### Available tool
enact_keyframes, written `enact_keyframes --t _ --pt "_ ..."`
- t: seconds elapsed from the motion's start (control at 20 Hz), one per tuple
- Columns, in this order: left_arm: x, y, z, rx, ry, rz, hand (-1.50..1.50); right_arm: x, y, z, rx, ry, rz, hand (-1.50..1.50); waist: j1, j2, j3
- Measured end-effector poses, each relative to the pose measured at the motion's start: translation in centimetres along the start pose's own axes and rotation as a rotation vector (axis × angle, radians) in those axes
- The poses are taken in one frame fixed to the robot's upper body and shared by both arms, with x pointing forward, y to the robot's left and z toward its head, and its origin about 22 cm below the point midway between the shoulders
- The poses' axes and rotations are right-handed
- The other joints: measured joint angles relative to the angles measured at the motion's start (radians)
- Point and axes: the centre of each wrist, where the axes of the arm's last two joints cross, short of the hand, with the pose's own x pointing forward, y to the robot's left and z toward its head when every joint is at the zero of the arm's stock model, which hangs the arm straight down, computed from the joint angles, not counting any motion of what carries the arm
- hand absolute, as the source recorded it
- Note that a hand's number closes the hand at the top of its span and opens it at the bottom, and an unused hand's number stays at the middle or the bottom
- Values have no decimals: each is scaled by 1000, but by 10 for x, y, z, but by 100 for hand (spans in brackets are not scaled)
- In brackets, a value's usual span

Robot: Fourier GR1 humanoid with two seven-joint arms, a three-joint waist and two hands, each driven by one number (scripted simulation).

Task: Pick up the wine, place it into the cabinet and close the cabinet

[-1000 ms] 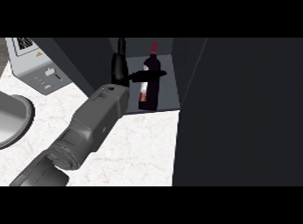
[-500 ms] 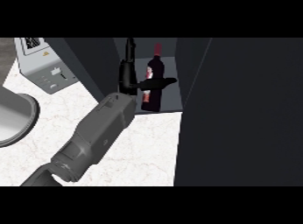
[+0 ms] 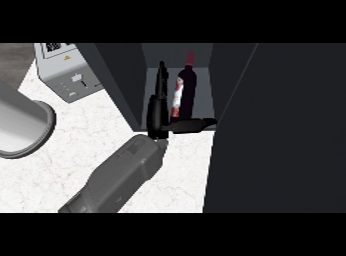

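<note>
Dark glass with a red label: the wine bottle (image 3: 185,92) stands upright inside the open cabinet (image 3: 124,85), near the front of the narrow compartment, its neck pointing to the view's top. The cabinet's grey side walls frame it on both sides, and a broad dark cabinet door (image 3: 287,130) fills the whole right part of the view, swung open beside the compartment.

One grey forearm (image 3: 120,180) comes up from the lower edge across the white marbled counter (image 3: 58,165) and ends in a black hand (image 3: 159,112) at the mouth of the cabinet. Which of the robot's hands this is cannot be told for sure; it enters left of centre and reads as the left hand. Its fingers (image 3: 162,80) stretch straight up into the compartment, just beside the bottle on its left side, and the thumb (image 3: 194,124) sticks out to the right across the base of the bottle. The hand is spread wide, not curled round anything; whether the fingers touch the bottle cannot be made out.

At the far left a large grey cylinder (image 3: 13,125) lies over the counter's edge. Behind it, up near the top left, sits a pale grey boxy appliance (image 3: 69,72) with small markings on its face.
</note>
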Motion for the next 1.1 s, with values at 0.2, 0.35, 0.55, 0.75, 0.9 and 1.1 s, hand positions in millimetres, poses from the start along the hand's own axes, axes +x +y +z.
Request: enact_keyframes --t 0.2,0.35,0.55,0.75,0.9,1.1 --pt "8 -8 28 -28 8 64 -150 0 -1 3 -25 -2 8 -150 9 -1 0" --pt "13 -3 49 -44 7 106 -150 -2 -4 6 -37 -3 18 -150 14 -2 0" --pt "26 8 80 -67 8 140 -150 -2 -8 12 -48 2 43 -150 17 -2 0" --pt "39 30 107 -76 6 151 150 -1 -9 15 -53 10 53 -150 17 -1 0" --pt "52 47 125 -78 11 148 150 0 -13 19 -52 17 77 -150 17 -1 1" --pt "59 74 149 -77 31 133 150 2 -18 23 -19 54 115 150 17 -1 0"
